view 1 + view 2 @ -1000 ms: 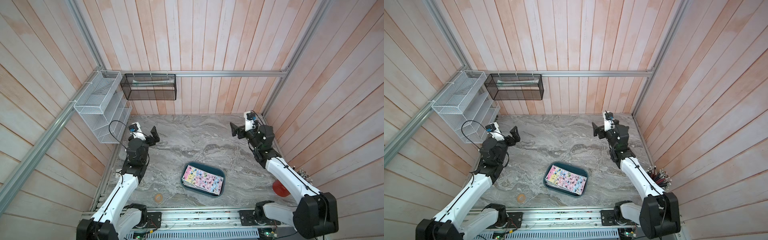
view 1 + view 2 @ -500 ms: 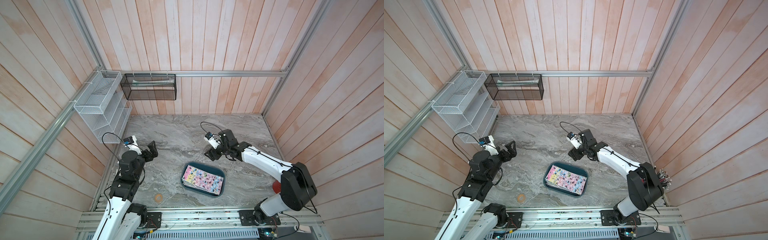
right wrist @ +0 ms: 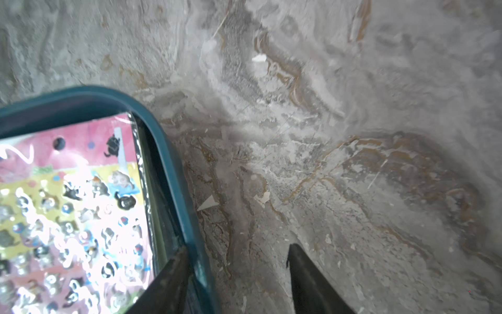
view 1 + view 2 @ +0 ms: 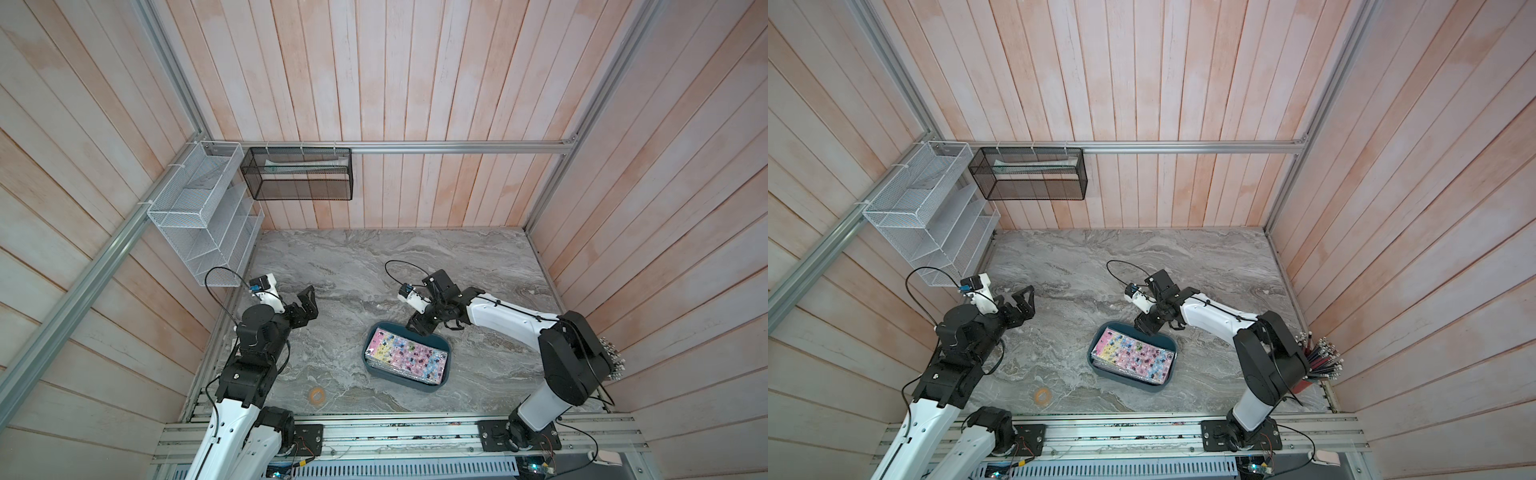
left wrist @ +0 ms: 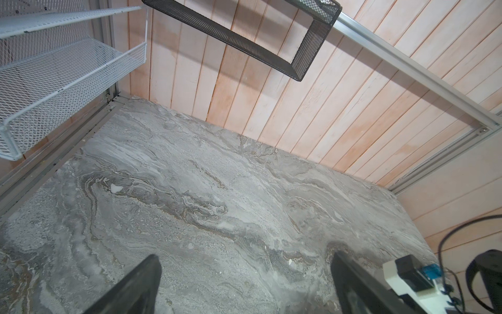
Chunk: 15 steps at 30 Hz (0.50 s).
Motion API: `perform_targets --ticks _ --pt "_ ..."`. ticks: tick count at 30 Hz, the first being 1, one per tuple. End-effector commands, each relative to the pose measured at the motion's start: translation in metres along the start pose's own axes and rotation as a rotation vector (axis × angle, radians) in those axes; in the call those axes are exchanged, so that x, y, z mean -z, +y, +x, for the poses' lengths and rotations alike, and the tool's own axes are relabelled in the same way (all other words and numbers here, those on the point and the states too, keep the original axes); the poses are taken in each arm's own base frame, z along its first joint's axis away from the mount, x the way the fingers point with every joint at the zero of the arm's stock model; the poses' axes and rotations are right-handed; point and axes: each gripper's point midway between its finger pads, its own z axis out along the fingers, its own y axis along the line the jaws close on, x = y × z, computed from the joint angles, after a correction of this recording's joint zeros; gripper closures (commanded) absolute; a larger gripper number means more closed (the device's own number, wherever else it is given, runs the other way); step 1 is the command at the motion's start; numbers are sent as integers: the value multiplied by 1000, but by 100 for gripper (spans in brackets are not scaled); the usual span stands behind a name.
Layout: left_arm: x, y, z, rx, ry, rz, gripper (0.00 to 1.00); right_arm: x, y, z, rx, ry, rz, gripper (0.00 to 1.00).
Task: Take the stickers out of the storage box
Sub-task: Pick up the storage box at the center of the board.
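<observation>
My right pincer (image 3: 237, 250) stood partly open astride the far rim of the storage box (image 3: 168, 152), one finger inside against the wall, the other outside and apart from it, so it gripped nothing. My left pincer (image 5: 245, 257) hung wide open and empty over bare table at the left, well apart from the box. Beneath both lay a grey marble table (image 4: 374, 266) with brown veins, shut in by pale wooden plank walls and aluminium rails. A white wire-mesh rack (image 4: 199, 224) hung on the left wall and a black mesh basket (image 4: 297, 178) on the far wall. The box (image 4: 409, 383), dark teal with rounded corners, sat slantwise near the front, a little right of centre. The stickers (image 3: 68, 204) lay in it as a flat, glossy stack, pink, yellow and blue, dotted with small dark figures. Only the right wrist view showed the wall between my fingers. The left wrist view showed no box. A top view showed a red cup of pencils (image 4: 1320, 365) at the near right.
</observation>
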Motion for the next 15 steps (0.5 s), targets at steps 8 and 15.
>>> perform_targets --ticks 8,15 --pt "-1 -2 4 -15 22 9 0 15 5 3 23 40 21 38" --pt "-2 -2 6 -14 30 10 0 -1 8 13 20 96 -11 53"
